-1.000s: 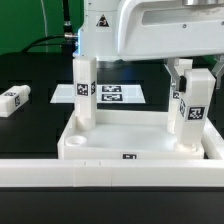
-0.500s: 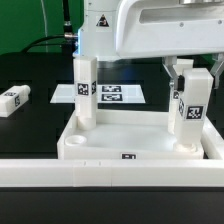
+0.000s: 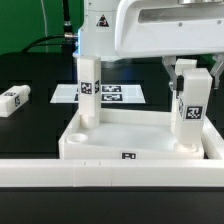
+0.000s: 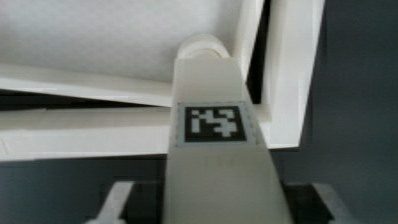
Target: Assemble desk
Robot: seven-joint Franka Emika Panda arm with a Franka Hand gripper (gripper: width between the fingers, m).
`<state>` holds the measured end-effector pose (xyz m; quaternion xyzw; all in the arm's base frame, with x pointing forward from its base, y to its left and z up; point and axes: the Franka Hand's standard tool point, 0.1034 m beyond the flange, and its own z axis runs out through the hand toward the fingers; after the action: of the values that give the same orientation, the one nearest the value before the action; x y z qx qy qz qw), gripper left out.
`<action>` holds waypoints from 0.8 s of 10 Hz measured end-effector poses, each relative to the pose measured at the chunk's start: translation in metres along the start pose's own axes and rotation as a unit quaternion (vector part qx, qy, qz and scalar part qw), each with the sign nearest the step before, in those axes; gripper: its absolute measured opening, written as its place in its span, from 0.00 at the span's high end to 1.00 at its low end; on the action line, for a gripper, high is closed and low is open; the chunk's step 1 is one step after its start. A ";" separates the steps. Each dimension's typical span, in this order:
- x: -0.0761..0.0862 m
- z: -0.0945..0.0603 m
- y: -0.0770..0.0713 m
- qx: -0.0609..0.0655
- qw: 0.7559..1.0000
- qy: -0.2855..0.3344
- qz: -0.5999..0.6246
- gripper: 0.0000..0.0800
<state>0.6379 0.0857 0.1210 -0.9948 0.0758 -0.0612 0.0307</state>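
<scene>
Claw (image 3: pixel 193 72) is pinching the upper part of the right-hand leg (image 3: pixel 192 112), with one finger on each side of it. That leg is upright, and its lower end sits at the near corner of the desk panel (image 3: pixel 100 150) on the exterior view's right (can't tell if it's fully seated in the socket).

Wrist view looks down the same leg (image 4: pixel 217 150). Its tag faces the camera, its far end meets the panel's corner (image 4: pixel 107 40), and a finger (image 4: pixel 121 202) flanks it near the lens.

A second leg (image 3: pixel 88 90) stands upright in the panel's far corner on the exterior view's left, tag facing the camera.

A third leg (image 3: pixel 12 100) lies flat on the black tabletop (image 3: pixel 40 125), well apart from the panel, toward the exterior view's left.

The panel sits rim-up just behind the long white bar (image 3: pixel 110 178). The near-left round socket has nothing in it.

The marker board (image 3: pixel 135 92) lies flat behind the panel, behind the left standing leg as seen from the exterior view.
</scene>
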 end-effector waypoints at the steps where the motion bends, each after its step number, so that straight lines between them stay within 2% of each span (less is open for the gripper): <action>1: 0.000 0.000 -0.001 0.001 0.998 0.007 0.054 0.64; 5: -0.003 0.003 -0.005 0.009 0.973 0.023 0.228 0.64; 8: -0.005 0.004 -0.007 0.011 0.936 0.019 0.350 0.64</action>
<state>0.6348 0.0932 0.1169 -0.9036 0.4190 -0.0666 0.0597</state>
